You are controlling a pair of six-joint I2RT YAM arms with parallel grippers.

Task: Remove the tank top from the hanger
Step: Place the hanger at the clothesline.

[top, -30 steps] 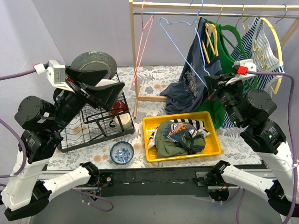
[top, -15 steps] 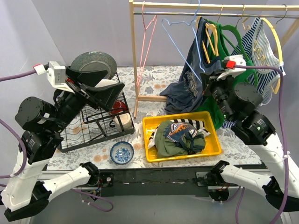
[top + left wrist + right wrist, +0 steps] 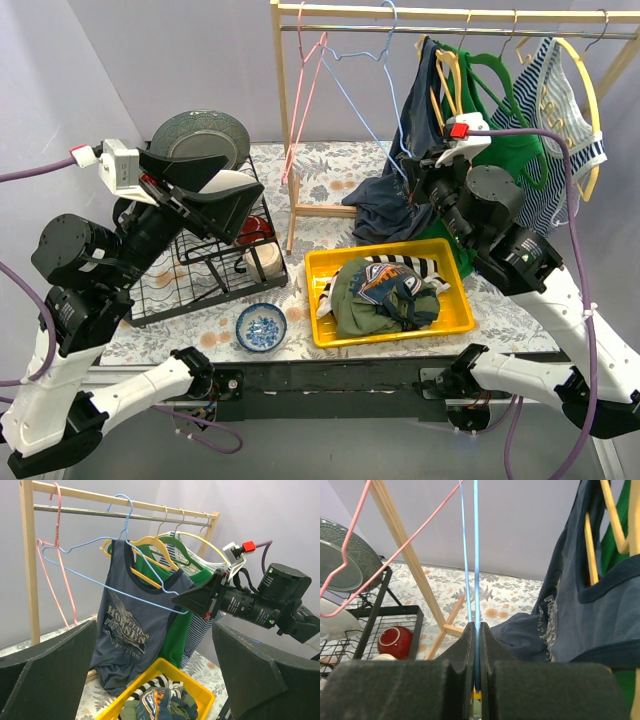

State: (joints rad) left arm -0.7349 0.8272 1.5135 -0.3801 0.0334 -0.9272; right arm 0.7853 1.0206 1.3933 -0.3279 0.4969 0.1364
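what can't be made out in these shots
Right wrist view: tank top cut off by the right edge; blue hanger vanishes between the right claw fingers.
Top view: right claw tips lost against the dark tank top.
Left wrist view: yellow tray cut off by the bottom edge.

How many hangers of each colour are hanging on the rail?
pink hanger: 1
blue hanger: 1
yellow hanger: 2
green hanger: 1
Total: 5
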